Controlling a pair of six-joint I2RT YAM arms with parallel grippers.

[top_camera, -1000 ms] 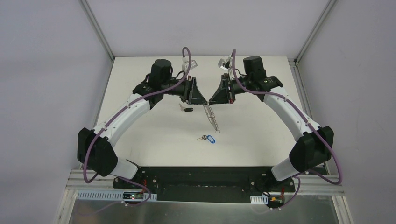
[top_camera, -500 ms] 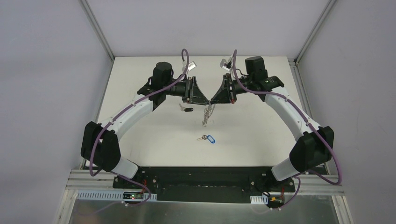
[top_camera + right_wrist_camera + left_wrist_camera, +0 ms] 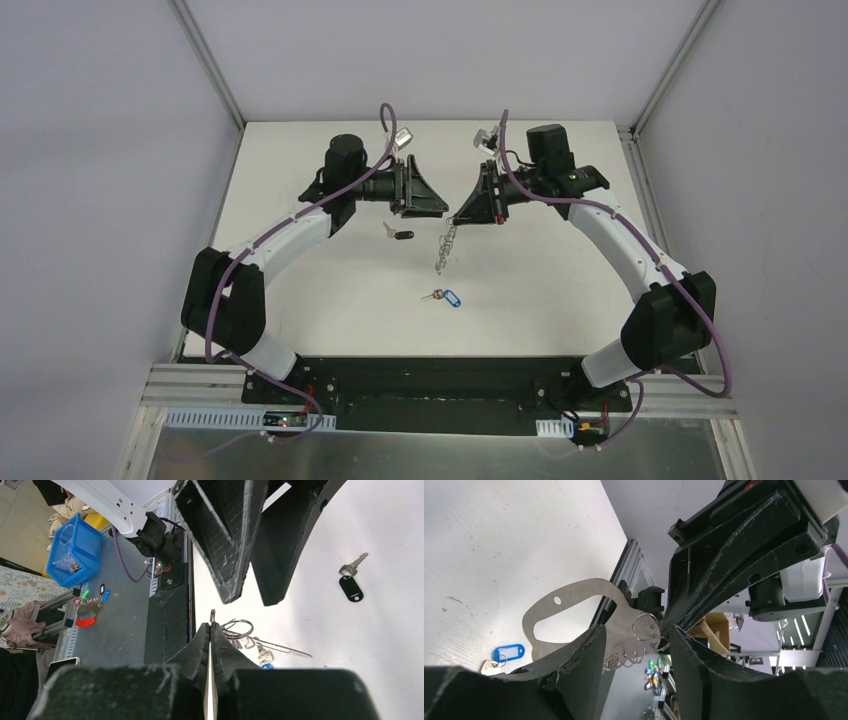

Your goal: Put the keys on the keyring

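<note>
The keyring is a thin silvery plate with wire rings along one side. It hangs edge-on below my right gripper, which is shut on its top edge. My left gripper stands open just left of it, and the plate shows beyond the gap between its fingers. Two keys lie on the white table. The black-headed key is under the left gripper. The blue-tagged key lies nearer the arm bases, below the hanging keyring.
The two grippers face each other tip to tip above the far middle of the table. Aluminium frame posts stand at the back corners. A black base plate runs along the near edge. A blue bin sits off the table.
My left gripper opened wider and moved slightly toward the back of the table, away from the keyring. The keyring swung from a long slant to hanging shorter under the right gripper.
</note>
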